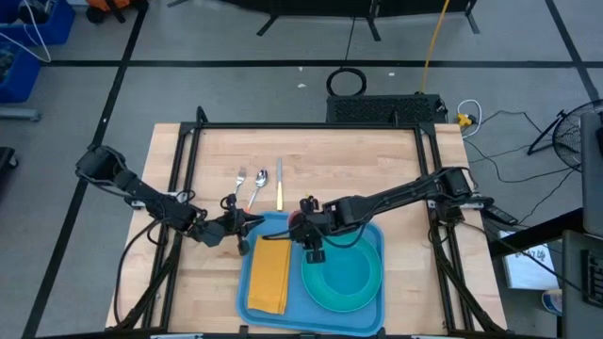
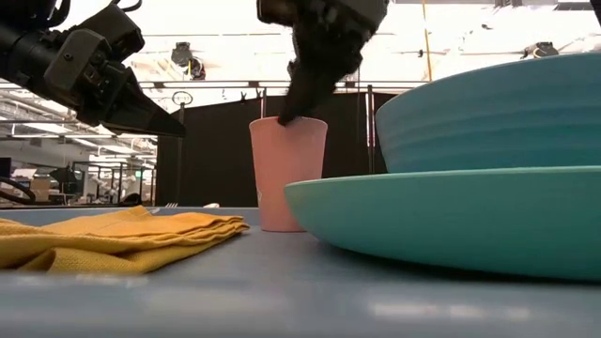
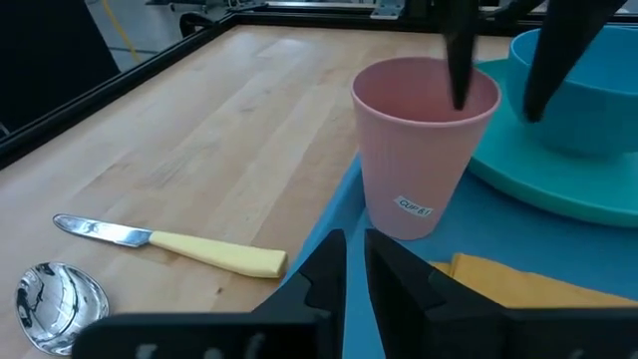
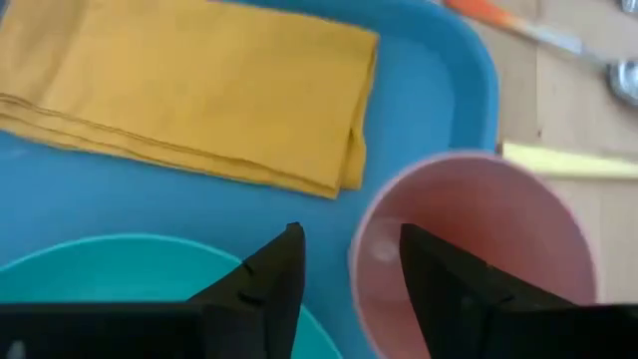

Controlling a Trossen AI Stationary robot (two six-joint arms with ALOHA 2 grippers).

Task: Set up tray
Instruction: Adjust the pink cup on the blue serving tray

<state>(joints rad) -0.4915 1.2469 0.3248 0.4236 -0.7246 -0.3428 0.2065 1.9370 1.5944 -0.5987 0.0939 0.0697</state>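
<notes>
The blue tray (image 1: 372, 229) lies at the table's near edge. On it are a folded yellow napkin (image 1: 270, 273), a teal plate (image 2: 451, 216) carrying a teal bowl (image 2: 498, 113), and a pink cup (image 3: 414, 150) standing upright near the middle of the far edge. My right gripper (image 4: 349, 234) is open above the cup, pointing down. One finger is inside the cup and one outside, with the rim (image 4: 357, 249) between them and a gap on each side. My left gripper (image 3: 354, 244) is shut and hovers just left of the tray's far left corner.
A fork (image 1: 240, 182), a spoon (image 1: 260, 181) and a yellow-handled knife (image 3: 179, 244) lie side by side on the wooden table beyond the tray. Bare wood lies to the left and right of the tray. A black frame borders the table.
</notes>
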